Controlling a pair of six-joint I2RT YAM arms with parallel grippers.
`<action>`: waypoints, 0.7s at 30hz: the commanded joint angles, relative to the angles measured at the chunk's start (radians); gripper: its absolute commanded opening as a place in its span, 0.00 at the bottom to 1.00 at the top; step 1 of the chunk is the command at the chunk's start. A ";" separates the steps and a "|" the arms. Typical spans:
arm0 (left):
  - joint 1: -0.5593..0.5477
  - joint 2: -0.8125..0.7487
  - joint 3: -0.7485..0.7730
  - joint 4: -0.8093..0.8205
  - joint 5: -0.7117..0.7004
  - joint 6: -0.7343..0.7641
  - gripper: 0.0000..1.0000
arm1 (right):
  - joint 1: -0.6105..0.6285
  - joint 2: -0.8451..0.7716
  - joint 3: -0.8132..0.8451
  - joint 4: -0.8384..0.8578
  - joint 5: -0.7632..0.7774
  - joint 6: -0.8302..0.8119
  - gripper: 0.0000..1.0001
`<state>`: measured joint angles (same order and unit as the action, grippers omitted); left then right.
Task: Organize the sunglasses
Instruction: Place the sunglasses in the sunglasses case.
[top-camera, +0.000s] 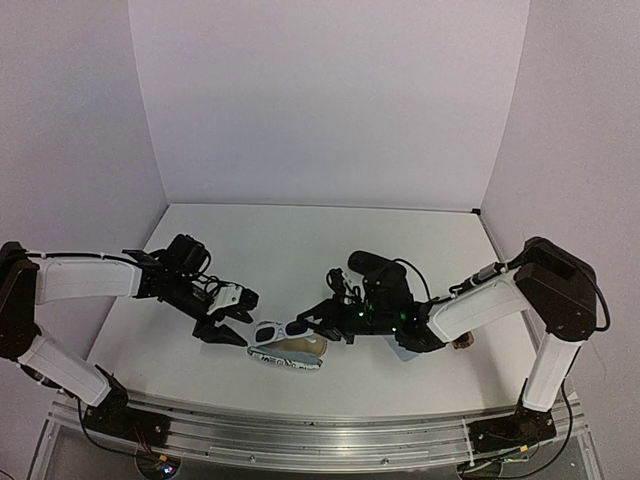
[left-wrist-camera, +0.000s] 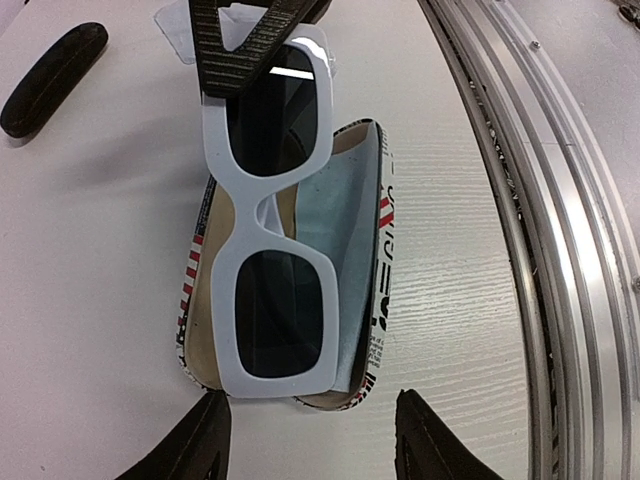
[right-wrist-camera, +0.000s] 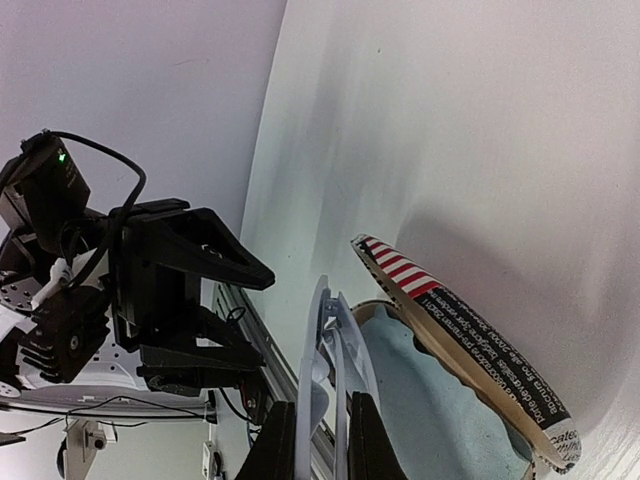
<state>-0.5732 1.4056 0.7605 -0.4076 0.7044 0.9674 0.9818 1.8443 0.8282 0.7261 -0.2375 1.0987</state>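
Two claws at case (left-wrist-camera: 382, 260): my right claw (right-wrist-camera: 322, 425) clamps glasses (left-wrist-camera: 262, 210) over it, left claw (left-wrist-camera: 312, 445) open beside. Lower flat inside, release.

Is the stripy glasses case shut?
No, the stripy case lies open, with a light-blue cloth showing inside it and the white sunglasses over its opening.

sunglasses (left-wrist-camera: 262, 207) over case (left-wrist-camera: 377, 300), cloth (left-wrist-camera: 338, 225) inside — case on table (left-wrist-camera: 100, 260)
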 joint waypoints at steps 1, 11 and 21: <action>-0.006 0.037 -0.001 0.020 0.037 0.067 0.59 | 0.031 0.034 -0.004 0.055 0.032 0.044 0.12; -0.071 0.077 -0.010 -0.016 0.067 0.113 0.69 | 0.040 0.073 -0.025 0.055 0.012 0.059 0.13; -0.167 0.096 -0.027 0.071 -0.017 -0.053 0.62 | 0.042 0.133 -0.045 0.073 -0.066 -0.011 0.17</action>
<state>-0.7214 1.5005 0.7484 -0.3885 0.7241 0.9833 1.0164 1.9551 0.8052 0.7830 -0.2654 1.1261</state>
